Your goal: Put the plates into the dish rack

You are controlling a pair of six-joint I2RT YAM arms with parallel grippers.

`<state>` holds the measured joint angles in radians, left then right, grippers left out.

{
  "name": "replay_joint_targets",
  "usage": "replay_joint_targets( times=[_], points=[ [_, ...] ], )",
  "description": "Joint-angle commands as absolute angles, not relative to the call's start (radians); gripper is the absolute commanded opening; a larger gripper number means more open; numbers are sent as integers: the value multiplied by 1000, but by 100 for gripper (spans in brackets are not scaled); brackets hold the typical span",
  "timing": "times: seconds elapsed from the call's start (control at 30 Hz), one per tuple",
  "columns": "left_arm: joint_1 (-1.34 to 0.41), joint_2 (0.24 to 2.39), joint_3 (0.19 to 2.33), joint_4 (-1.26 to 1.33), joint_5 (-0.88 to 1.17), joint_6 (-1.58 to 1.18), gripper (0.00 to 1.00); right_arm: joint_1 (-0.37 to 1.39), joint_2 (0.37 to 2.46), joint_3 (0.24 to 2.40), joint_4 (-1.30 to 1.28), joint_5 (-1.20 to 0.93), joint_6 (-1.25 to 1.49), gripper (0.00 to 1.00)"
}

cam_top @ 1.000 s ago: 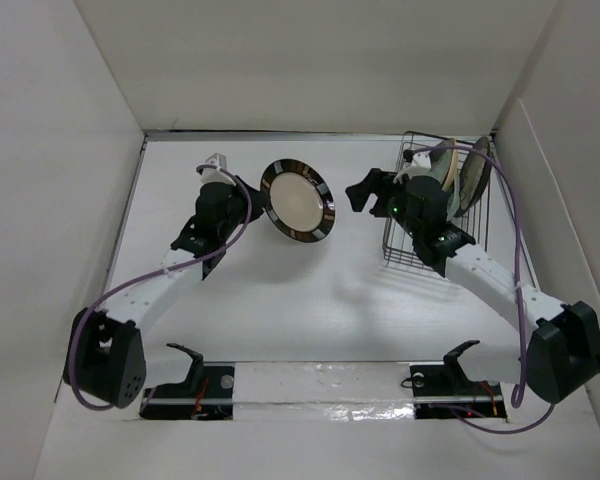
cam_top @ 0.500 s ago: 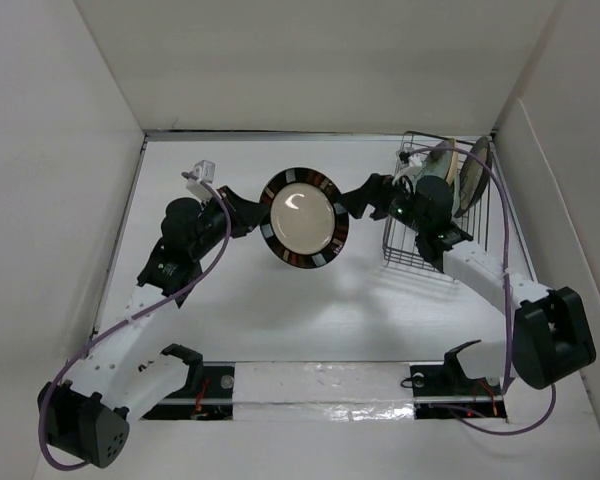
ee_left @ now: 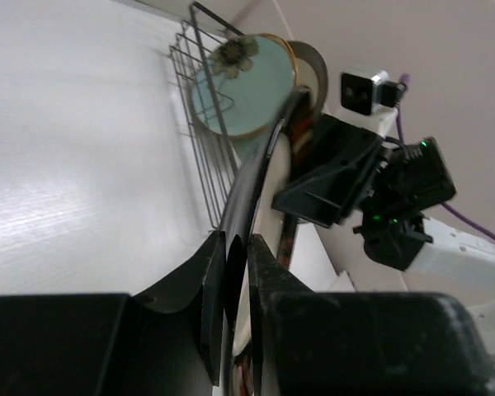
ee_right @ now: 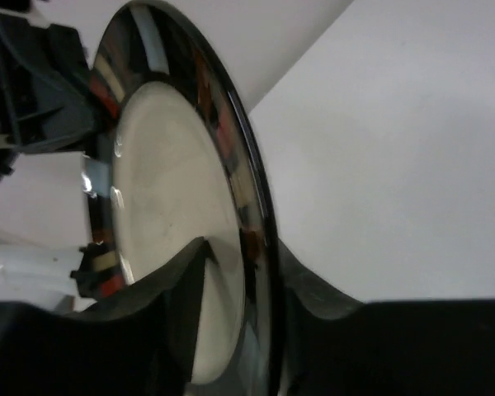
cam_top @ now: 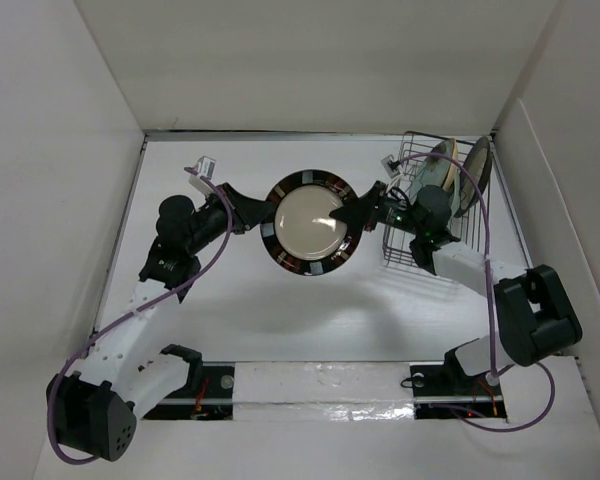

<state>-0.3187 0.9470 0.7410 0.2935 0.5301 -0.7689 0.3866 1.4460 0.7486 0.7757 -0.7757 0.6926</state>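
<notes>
The black-rimmed cream plate (cam_top: 310,222) hangs above the table's middle, face up. My left gripper (cam_top: 260,213) is shut on its left rim; in the left wrist view the dark rim (ee_left: 260,157) is pinched between the jaws of that gripper (ee_left: 235,239). My right gripper (cam_top: 357,214) straddles the right rim. In the right wrist view the plate (ee_right: 165,181) stands between the fingers of that gripper (ee_right: 241,243), with a gap on the cream side. The dish rack (cam_top: 420,250) at the right holds a pale green plate (cam_top: 438,170) and a greyish one (cam_top: 475,175).
White walls close in the table at the left, back and right. The rack (ee_left: 200,124) stands near the back right corner. Purple cables trail from both arms. Two black stands sit at the table's near edge.
My left arm has lifted the plate, turning its face up toward the camera. My right gripper has come left from the rack, and its jaws have narrowed around the plate's right rim.
</notes>
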Motion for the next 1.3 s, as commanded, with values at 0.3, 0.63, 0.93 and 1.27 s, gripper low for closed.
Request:
replay_joint_targets(
  times=[0.3, 0.63, 0.93, 1.27],
  points=[
    [-311, 907, 997, 91, 362, -546, 73, 376, 1303, 839, 734, -747, 703, 0],
    [-371, 764, 962, -21, 124, -394, 99, 281, 1190, 1161, 99, -104, 474, 0],
    [-402, 713, 833, -9, 170, -351, 99, 281, 1337, 1475, -184, 572, 272, 0],
    [-477, 704, 850, -49, 97, -313, 99, 281, 1538, 1634, -256, 840, 100, 0]
  ],
)
